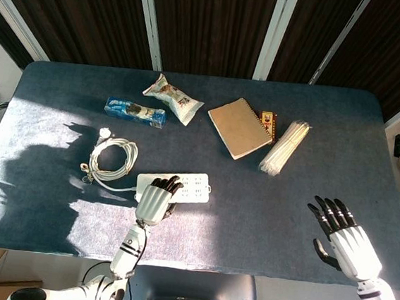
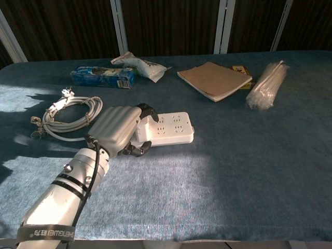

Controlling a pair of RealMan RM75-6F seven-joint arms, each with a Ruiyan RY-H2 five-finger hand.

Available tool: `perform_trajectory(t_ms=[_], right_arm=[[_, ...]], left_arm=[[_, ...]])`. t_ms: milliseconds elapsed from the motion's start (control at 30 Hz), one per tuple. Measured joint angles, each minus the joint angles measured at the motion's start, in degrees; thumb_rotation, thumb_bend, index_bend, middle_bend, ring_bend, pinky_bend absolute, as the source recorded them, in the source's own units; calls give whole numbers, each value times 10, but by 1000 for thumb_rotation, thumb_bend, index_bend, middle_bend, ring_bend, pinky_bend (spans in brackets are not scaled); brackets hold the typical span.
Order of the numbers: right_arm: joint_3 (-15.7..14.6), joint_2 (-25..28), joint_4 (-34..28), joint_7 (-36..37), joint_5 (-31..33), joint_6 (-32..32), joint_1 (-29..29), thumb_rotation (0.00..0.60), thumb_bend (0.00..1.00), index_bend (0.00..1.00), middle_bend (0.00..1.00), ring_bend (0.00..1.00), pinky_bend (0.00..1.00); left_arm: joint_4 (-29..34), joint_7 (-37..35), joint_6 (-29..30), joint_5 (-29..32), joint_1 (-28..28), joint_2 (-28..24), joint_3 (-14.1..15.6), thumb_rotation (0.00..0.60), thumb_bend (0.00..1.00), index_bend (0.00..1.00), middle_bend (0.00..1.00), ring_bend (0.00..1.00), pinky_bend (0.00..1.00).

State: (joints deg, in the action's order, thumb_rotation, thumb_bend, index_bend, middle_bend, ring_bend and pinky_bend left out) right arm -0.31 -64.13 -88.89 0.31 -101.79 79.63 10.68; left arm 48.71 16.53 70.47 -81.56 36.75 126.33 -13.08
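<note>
The left robot hand (image 2: 120,129) has its fingers curled over the near end of the white plastic power strip (image 2: 167,128), which lies flat on the blue-carpeted bench (image 2: 249,166) beside its coiled white cable (image 2: 67,116). It looks gripped but not lifted. The right robot hand (image 1: 344,238) hovers spread and empty, well apart.

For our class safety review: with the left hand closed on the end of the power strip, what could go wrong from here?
1. The left hand grips only one end of the power strip, so it may tilt or slip.
2. Its coiled cable could drag or snag.
</note>
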Motion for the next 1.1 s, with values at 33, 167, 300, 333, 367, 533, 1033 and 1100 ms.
perform_trajectory(t_ms=[33,167,300,333,367,533,1033,1100], right_arm=[[6,-7,-5,-8,1,-24,18,600,757,73,49,0,0],[29,-43,-15,-42,15,-98,76,600,811,107,74,0,0],[48,-87,-15,-80,50,-166,124,600,857,117,83,0,0],[53,-102,-12,-94,62,-183,136,600,867,118,84,0,0],[56,-114,-9,-104,71,-195,145,600,882,119,85,0,0],[69,-167,10,-132,105,-232,180,600,997,132,96,0,0],[85,-290,107,-145,166,-307,254,600,1000,159,119,0,0],[84,-313,131,-145,170,-309,262,600,1000,158,119,0,0]], left_arm=[[3,3,0,1,0,-1,0,600,372,371,449,416,471],[12,9,2,4,1,-5,-1,600,386,395,474,438,494],[23,13,5,6,-1,-12,-1,600,396,398,476,439,497],[26,14,6,6,-1,-14,-1,600,399,398,477,439,496],[29,15,7,6,-1,-16,-1,600,403,398,477,439,496],[37,17,10,10,-1,-22,-4,600,407,399,478,439,494],[42,15,12,16,-6,-28,3,600,407,397,475,439,480],[43,16,13,15,-7,-30,5,600,407,396,473,439,477]])
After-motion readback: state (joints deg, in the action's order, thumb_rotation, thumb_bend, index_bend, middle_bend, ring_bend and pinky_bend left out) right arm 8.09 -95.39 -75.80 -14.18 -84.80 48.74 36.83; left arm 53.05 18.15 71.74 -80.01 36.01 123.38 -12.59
